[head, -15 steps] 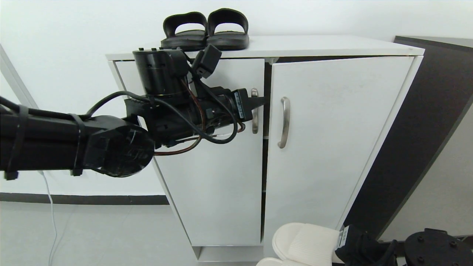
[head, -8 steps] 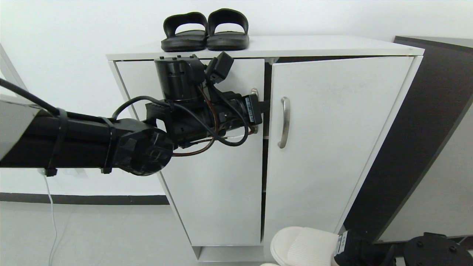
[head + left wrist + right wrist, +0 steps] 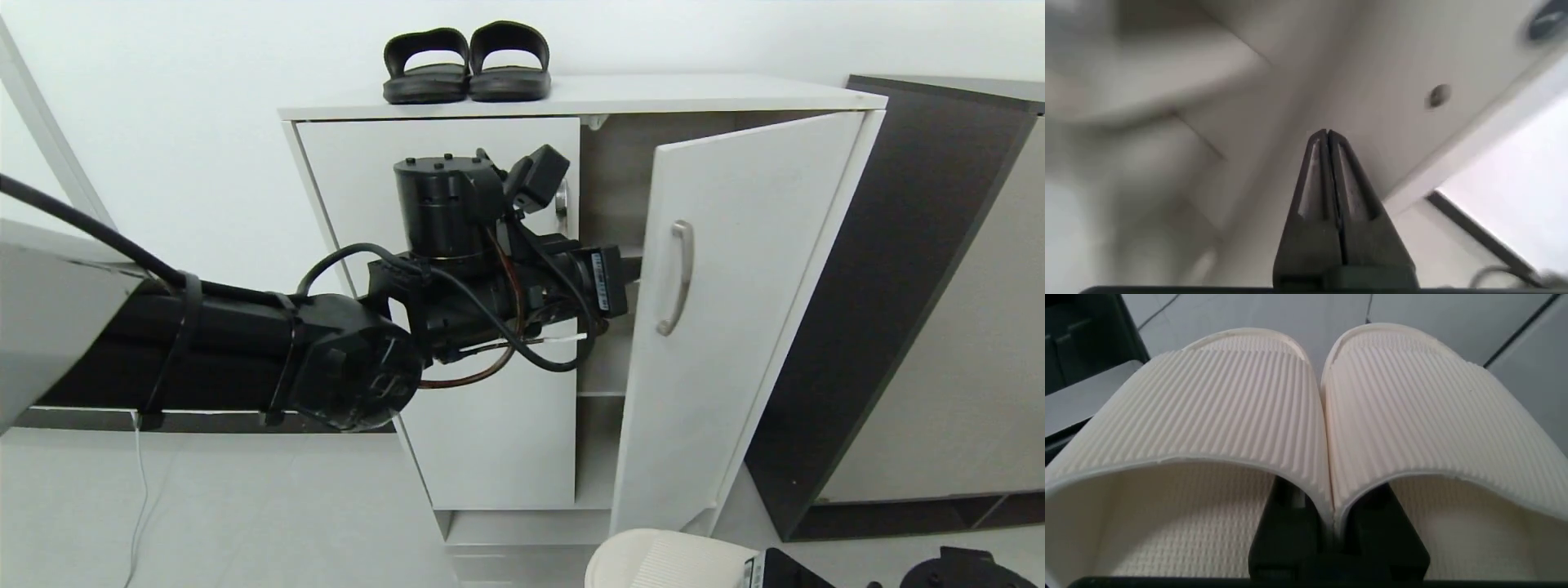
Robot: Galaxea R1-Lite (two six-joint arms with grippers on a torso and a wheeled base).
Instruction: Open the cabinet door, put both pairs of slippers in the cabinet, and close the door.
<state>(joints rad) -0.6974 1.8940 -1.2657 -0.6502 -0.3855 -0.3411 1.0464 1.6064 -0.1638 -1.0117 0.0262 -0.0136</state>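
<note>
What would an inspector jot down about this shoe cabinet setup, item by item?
Surface: white cabinet top, bearing black slippers.
Job's things: right door partly open, left door shut; white slippers held low before the cabinet.
Clutter: nothing seen.
Grippers: left gripper shut, empty, at the right door's free edge; right gripper shut on white slippers.
Cables: black loops on left arm; thin white cable by wall.
Surroundings: white wall, dark panel beside cabinet.

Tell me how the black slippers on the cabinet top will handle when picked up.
The black slippers look like moulded foam or rubber, so probably light and springy, not floppy. They lie flat on their soles on the cabinet top, so rolling or tipping seems unlikely. Their thick arched straps probably keep shape when pinched.
</note>
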